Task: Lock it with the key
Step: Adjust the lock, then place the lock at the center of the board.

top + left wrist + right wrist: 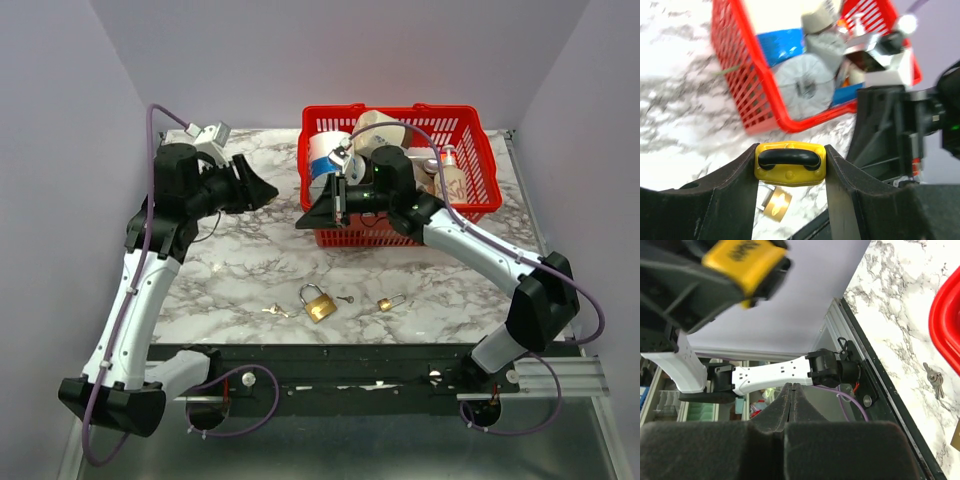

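1 yellow padlock (742,265), lettering illegible

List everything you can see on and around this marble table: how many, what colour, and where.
Yellow padlock with black shackle: one, yellow, clamped in the left gripper above the table.
Large brass padlock: one, gold, front centre of the table.
Small brass padlock: one, gold, right of the large one.
Silver keys: one small bunch, silver, left of the large brass padlock.
Small dark key: one, between the two brass padlocks.
Red plastic basket: one, red, rear of the table.
Containers: several, blue-and-white and cream, inside the basket; exact count unclear.
Marble table: one, white with grey veins.
Left gripper: black fingers, closed on the yellow padlock.
Right gripper: black fingers, shut, empty.
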Controlling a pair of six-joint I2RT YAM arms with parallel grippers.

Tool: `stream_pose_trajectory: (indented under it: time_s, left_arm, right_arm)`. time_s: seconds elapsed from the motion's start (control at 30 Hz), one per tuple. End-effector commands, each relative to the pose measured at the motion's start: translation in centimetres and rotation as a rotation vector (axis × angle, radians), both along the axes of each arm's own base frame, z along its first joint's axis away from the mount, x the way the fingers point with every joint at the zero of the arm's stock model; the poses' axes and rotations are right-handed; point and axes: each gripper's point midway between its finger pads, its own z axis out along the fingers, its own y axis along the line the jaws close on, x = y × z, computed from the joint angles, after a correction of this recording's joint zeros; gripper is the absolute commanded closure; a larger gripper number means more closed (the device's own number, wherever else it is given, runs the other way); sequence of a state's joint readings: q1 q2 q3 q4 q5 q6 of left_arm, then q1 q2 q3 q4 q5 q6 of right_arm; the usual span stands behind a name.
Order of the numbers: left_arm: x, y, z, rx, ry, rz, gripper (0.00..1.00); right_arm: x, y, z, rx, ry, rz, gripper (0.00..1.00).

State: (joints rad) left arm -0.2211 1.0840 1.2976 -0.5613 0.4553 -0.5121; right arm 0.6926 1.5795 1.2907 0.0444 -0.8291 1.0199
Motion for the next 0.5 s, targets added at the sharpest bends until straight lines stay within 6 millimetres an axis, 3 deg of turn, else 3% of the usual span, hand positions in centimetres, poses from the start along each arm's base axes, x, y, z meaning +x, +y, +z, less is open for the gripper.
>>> stream_pose_trajectory:
  time_s: [0.0, 0.13, 0.23, 0.37, 0.47]
  left_arm:
    - [-2.4, 2.7, -8.0, 0.18, 0.322, 0.027, 1.0]
    - [-4.3, 5.2, -15.2, 0.32, 0.547, 0.085, 1.0]
    - [-6.4, 6.1, -19.6, 0.359, 0.718, 0.128, 1.0]
    - [-9.3, 6.9, -24.7, 0.411, 0.904, 0.139, 1.0]
    - [-10.2, 8.1, -27.1, 0.47, 0.976, 0.184, 1.0]
  right_arm:
    - [-1.2, -0.4, 2.7, 0.051, -0.107, 0.045, 0.99]
    - [-2.1, -1.3, 4.1, 0.064, -0.236, 0.07, 0.91]
    - [-2.3, -1.8, 4.1, 0.049, -0.301, 0.068, 0.91]
    - [-2.7, -2.4, 5.3, 0.056, -0.377, 0.071, 0.89]
    - [-2.9, -2.8, 6.4, 0.058, -0.443, 0.07, 0.88]
